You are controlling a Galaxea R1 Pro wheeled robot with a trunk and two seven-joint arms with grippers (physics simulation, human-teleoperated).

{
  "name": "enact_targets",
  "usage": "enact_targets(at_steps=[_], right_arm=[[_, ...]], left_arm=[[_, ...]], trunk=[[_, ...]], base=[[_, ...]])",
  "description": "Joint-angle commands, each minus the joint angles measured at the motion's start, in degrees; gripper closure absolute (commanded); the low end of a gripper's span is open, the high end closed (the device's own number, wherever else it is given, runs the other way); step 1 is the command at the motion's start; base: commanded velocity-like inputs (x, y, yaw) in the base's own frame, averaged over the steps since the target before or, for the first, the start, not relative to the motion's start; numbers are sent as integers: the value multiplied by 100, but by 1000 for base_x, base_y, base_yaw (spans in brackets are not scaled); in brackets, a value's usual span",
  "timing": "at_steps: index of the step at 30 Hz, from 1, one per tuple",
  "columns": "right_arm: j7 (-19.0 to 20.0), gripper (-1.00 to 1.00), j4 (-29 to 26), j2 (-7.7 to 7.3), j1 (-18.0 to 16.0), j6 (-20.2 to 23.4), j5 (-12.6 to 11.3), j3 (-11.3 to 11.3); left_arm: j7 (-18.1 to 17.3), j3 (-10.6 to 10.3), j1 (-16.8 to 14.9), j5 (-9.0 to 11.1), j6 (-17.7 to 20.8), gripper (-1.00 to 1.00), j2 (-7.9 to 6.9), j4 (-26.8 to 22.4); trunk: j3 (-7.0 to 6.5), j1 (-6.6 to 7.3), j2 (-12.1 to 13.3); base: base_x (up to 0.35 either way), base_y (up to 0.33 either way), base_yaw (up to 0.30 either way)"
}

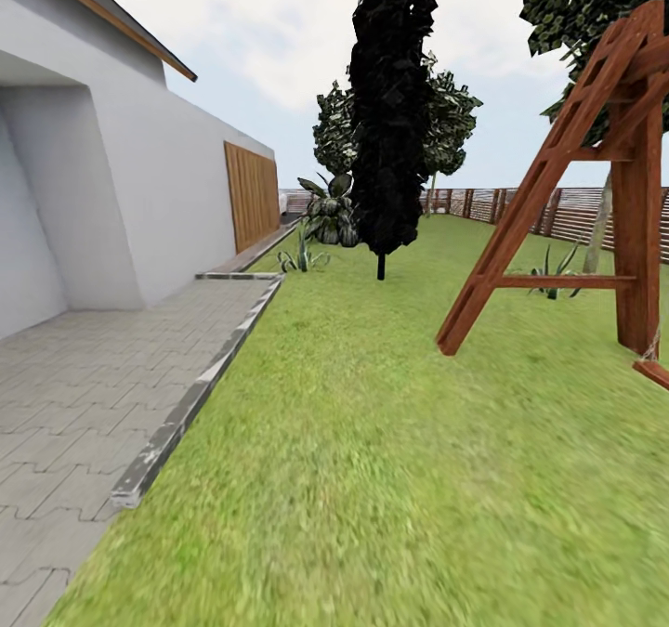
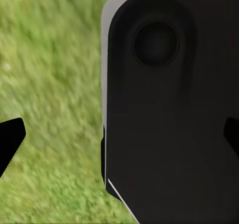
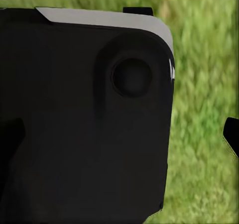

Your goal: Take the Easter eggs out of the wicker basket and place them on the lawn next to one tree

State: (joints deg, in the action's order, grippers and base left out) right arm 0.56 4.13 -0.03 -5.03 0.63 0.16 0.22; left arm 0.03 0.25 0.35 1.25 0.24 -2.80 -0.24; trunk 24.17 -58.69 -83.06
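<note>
My forward view: garden layout.
I see lawn [image 1: 372, 441] centre, patio [image 1: 84, 395] lower left, conifer [image 1: 390, 107] upper centre, wooden frame [image 1: 595, 190] right.

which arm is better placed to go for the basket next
Can't tell yet: no basket or eggs are in sight. The head view shows lawn, a dark conifer and a wooden frame. Both wrist views look down at grass past a black robot panel; neither arm has an advantage.

A wooden swing frame [image 1: 595, 190] runs off the head view's right edge, while a dark robot panel [image 2: 172, 104] hides much of the lawn [image 2: 55, 84] in the wrist views only.
</note>
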Motion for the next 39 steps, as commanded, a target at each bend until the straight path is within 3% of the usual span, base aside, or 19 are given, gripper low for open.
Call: enact_targets(at_steps=[1,15,30,39], right_arm=[[6,-100,9,1,-7,7,2,0],[0,-100,9,11,-7,-34,-22,-9],[-3,-100,9,20,-7,-37,-42,-14],[-3,-100,9,21,-7,-28,-42,-10]], left_arm=[[-1,1,0,14,3,-100,-1,-3],[0,1,0,12,3,-100,-2,-3],[1,1,0,11,3,-100,0,-3],[0,1,0,14,3,-100,0,-3]], trunk=[[4,-3,-2],[4,-3,-2],[4,-3,-2],[4,-3,-2]], base=[[329,0,0],[329,0,-7],[329,0,-267],[330,0,-40]])
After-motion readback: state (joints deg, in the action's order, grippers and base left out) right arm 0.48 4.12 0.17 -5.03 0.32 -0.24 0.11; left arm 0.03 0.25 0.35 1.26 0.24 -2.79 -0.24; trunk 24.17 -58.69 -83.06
